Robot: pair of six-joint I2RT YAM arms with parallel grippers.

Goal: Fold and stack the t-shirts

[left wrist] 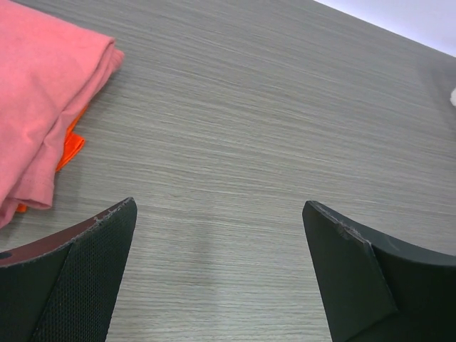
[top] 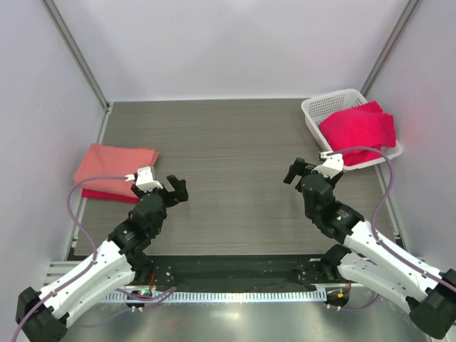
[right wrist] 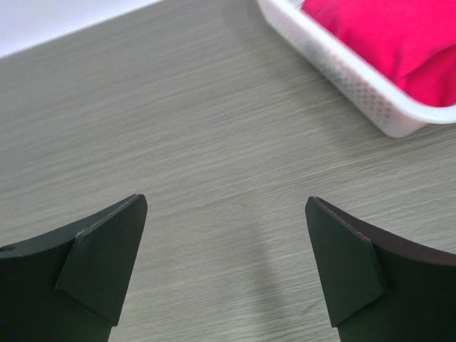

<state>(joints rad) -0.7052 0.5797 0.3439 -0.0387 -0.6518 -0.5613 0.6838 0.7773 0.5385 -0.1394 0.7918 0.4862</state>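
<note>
A folded salmon-pink t-shirt [top: 114, 165] lies at the table's left edge on top of a folded red t-shirt [top: 100, 193]; the pink one also shows in the left wrist view, over orange cloth. A bright crimson t-shirt [top: 360, 128] lies bunched in the white lattice basket [top: 311, 114] at the far right, and shows in the right wrist view [right wrist: 392, 32]. My left gripper [top: 173, 191] is open and empty, just right of the pink stack. My right gripper [top: 298, 172] is open and empty, just left of the basket. No white printed shirt shows.
The basket's rim [right wrist: 335, 68] stands close to my right gripper's right side. Grey walls with metal posts close the table at the back and sides. Bare wood-grain tabletop [top: 235, 157] lies between the two grippers.
</note>
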